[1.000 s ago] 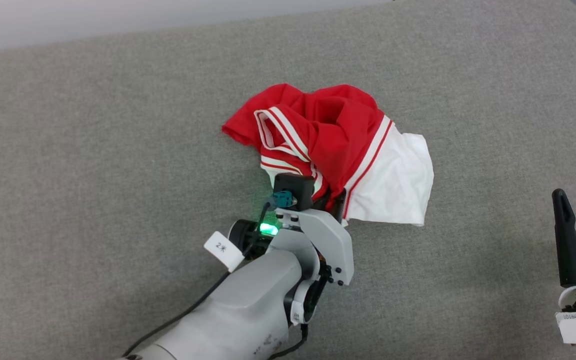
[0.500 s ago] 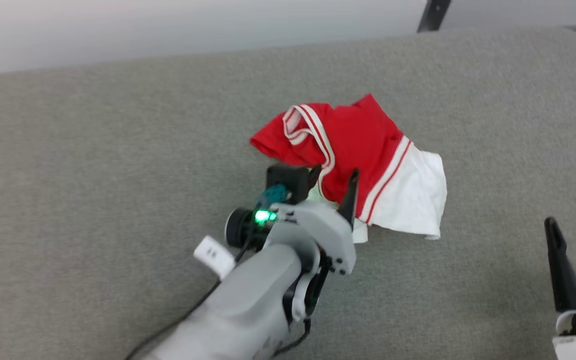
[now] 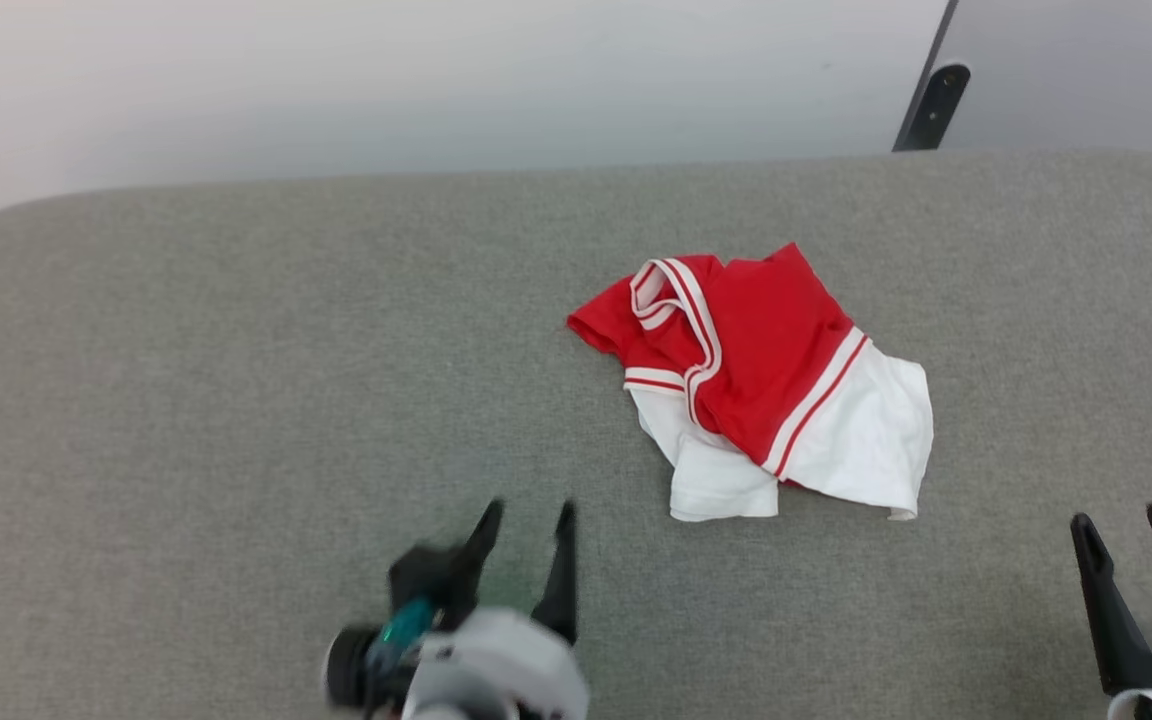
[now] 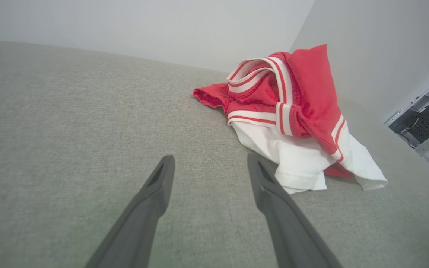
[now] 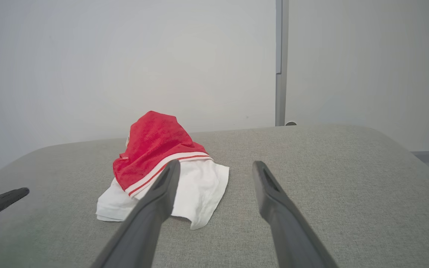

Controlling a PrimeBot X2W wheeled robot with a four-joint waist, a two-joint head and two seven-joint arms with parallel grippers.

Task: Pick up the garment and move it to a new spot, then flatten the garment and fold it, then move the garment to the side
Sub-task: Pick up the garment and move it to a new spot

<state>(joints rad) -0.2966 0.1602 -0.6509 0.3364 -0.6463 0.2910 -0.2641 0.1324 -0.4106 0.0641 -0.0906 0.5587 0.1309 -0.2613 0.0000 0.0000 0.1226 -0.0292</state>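
Note:
The garment lies crumpled on the grey padded surface, right of centre: red body, striped trim, white sleeves toward me. Its "23" and lettering are hidden in the folds. In the left wrist view the garment sits ahead and to the right of the fingers; in the right wrist view the garment is a red and white heap ahead and to the left. My left gripper is open and empty, near the front edge, down and left of the shirt. My right gripper stands open at the lower right, apart from the cloth.
The grey padded surface stretches wide to the left of the shirt. Its far edge meets a pale wall. A dark post stands behind the far right corner. Dark equipment shows at the right edge of the left wrist view.
My left gripper opened, let go of the garment and drew back toward me. The shirt settled into a flatter heap. The head camera tilted up, so the whole picture shifted downward.

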